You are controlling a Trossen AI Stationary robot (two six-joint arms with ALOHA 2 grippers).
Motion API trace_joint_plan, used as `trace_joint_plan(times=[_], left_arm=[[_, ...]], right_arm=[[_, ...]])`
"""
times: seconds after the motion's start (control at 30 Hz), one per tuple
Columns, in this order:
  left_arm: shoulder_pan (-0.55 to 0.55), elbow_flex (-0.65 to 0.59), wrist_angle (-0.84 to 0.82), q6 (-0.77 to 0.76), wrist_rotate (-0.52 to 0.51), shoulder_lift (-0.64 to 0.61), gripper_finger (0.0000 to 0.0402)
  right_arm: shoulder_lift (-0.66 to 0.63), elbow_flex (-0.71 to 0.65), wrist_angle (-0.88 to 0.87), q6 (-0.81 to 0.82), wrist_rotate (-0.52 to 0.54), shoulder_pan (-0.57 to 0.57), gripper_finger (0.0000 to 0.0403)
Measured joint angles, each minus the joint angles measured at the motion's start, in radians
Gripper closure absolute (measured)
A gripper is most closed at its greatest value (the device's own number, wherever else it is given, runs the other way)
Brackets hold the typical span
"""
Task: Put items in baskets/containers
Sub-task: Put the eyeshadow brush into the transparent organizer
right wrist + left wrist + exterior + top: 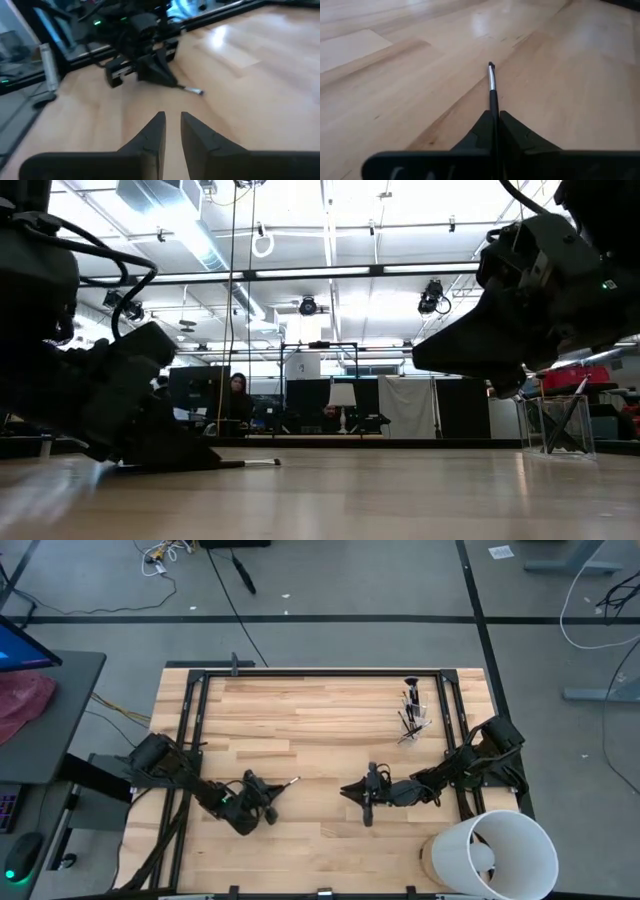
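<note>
Left gripper (pixel 268 790) low on the pale wooden plank table (pixel 300 720), fingers closed on a slender dark-handled makeup brush with a pale tip (pixel 287 783); brush tip pokes out past the fingers, pointing toward the right gripper (pixel 352 791). Right gripper well apart from the left, nothing between its fingers, aimed back at it. Beyond the right gripper, toward the table's far edge, a small clear plastic cup (pixel 413 718) holding several dark brushes. Large white cylindrical bucket (pixel 495 855) sits beside the right arm's base.
</note>
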Motion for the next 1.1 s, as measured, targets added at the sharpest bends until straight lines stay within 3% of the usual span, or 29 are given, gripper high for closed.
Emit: trace_joint_plan(times=[0.27,0.57,0.73,0.83,1.1], left_arm=[[-0.008,-0.046,0.51,0.296,0.001,0.005,0.0387],[0.055,-0.044,0.961,0.684,0.079,0.002,0.0387],[0.101,0.004,0.978,0.754,0.169,0.0,0.0387],[0.132,0.065,0.977,0.802,0.28,0.002,0.0387],[0.184,0.184,0.974,0.954,0.392,0.003,0.0387]], right_arm=[[0.0,0.01,-0.008,0.061,-0.17,0.001,0.0344],[0.0,0.092,-0.111,0.023,-0.112,-0.009,0.0344],[0.0,0.103,-0.083,0.011,-0.051,-0.027,0.0344],[0.0,0.104,-0.024,-0.016,-0.043,-0.043,0.0334],[0.0,0.105,0.196,-0.244,-0.128,-0.025,0.0267]])
